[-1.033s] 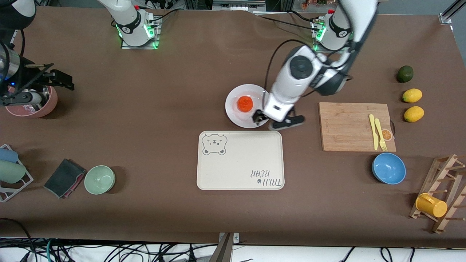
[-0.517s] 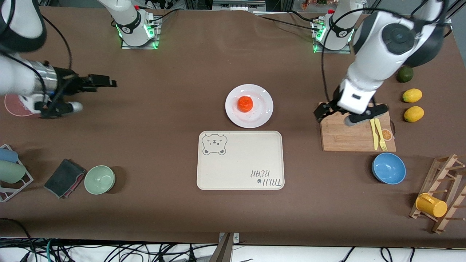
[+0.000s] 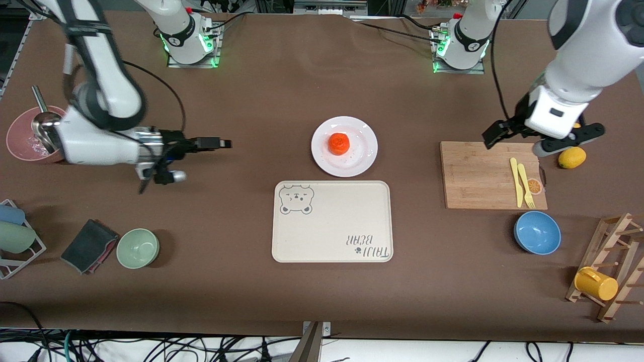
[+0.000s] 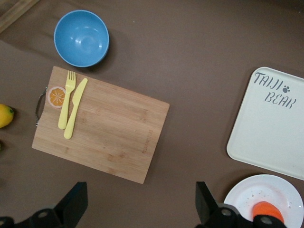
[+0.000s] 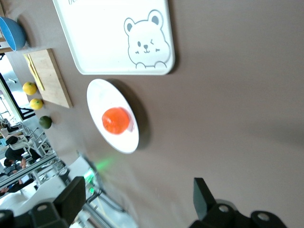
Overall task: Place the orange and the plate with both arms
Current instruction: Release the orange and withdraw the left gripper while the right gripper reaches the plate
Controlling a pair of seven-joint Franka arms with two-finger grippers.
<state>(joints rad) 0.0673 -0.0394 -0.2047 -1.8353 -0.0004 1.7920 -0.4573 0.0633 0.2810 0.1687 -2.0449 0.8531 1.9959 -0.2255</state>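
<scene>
Both arms have moved since the earlier frame: left gripper (image 3: 543, 137), jaws spread and empty, now hangs at centre right over the cutting board's (image 3: 483, 176) corner; right gripper (image 3: 193, 158), likewise spread, hovers centre left. Orange (image 3: 338, 143) sits on plate (image 3: 365, 153), mid-frame, apparently delivered.

Brown table (image 3: 241, 90) — plate (image 3: 363, 153), tray (image 3: 332, 221), cutting board (image 3: 478, 176), bowls directly on it.

Both arms are glossy white with dark grey joint caps, black cables trailing along them, green lights glowing at their bases, and black two-finger grippers on white wrist blocks.
</scene>
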